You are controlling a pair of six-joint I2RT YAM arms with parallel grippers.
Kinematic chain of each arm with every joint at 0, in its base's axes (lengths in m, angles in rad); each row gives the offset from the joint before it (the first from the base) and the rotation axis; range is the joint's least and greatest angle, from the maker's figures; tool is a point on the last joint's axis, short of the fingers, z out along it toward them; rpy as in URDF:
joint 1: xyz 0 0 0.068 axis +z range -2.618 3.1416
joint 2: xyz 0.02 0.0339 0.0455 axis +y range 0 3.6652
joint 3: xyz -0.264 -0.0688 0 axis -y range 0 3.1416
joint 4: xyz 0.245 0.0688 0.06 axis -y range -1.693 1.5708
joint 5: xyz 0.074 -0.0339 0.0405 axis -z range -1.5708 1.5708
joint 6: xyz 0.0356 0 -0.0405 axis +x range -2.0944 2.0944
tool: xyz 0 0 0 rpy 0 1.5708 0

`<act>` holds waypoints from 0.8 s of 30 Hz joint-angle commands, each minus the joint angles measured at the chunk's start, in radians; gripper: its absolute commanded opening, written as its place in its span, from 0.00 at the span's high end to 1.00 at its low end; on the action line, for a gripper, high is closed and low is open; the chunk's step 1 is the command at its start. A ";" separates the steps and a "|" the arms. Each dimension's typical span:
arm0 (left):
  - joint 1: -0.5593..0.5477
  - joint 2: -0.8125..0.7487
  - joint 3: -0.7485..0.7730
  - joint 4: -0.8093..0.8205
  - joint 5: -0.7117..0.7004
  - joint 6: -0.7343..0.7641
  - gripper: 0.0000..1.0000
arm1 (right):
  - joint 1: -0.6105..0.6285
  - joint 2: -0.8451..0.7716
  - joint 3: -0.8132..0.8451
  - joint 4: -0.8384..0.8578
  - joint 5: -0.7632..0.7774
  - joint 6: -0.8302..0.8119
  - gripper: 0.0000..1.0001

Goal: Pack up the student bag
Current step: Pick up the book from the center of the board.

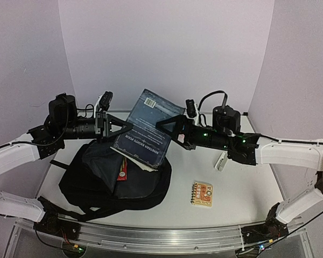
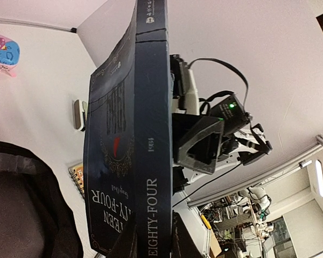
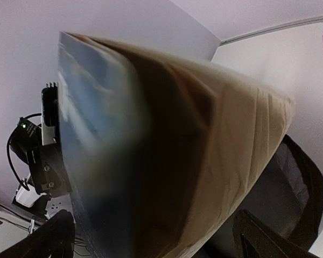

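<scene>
Left gripper (image 1: 124, 128) is clamped on the left edge of a dark blue book (image 1: 148, 126), which is held tilted in the air over the student bag (image 1: 97, 183); the bag is laid on the table (image 1: 231, 215) at left-centre, in front of the left arm. Right gripper (image 1: 168, 128) is seen with jaws spread wide at the book's right edge. Small spiral notepad (image 1: 201, 193) is laid on the table just right of the bag.

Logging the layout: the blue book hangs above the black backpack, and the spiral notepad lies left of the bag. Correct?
No: the top view shows the spiral notepad lying right of the backpack, not left; the blue book does hang above it.
</scene>
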 commanded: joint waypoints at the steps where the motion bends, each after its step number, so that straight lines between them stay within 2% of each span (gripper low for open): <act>1: -0.002 -0.037 0.071 0.234 0.078 -0.024 1.00 | 0.001 0.042 -0.006 0.241 -0.147 0.066 0.02; 7: -0.002 -0.047 0.099 0.257 0.099 -0.036 1.00 | 0.001 0.097 0.014 0.422 -0.260 0.111 0.02; 11: -0.002 -0.050 0.097 0.300 0.109 -0.059 1.00 | 0.001 0.141 0.053 0.455 -0.290 0.120 0.02; 17: -0.002 -0.060 0.090 0.317 0.112 -0.055 1.00 | 0.011 0.205 0.087 0.598 -0.358 0.190 0.02; 24: -0.002 -0.058 0.094 0.346 0.108 -0.072 1.00 | 0.030 0.244 0.108 0.653 -0.367 0.217 0.02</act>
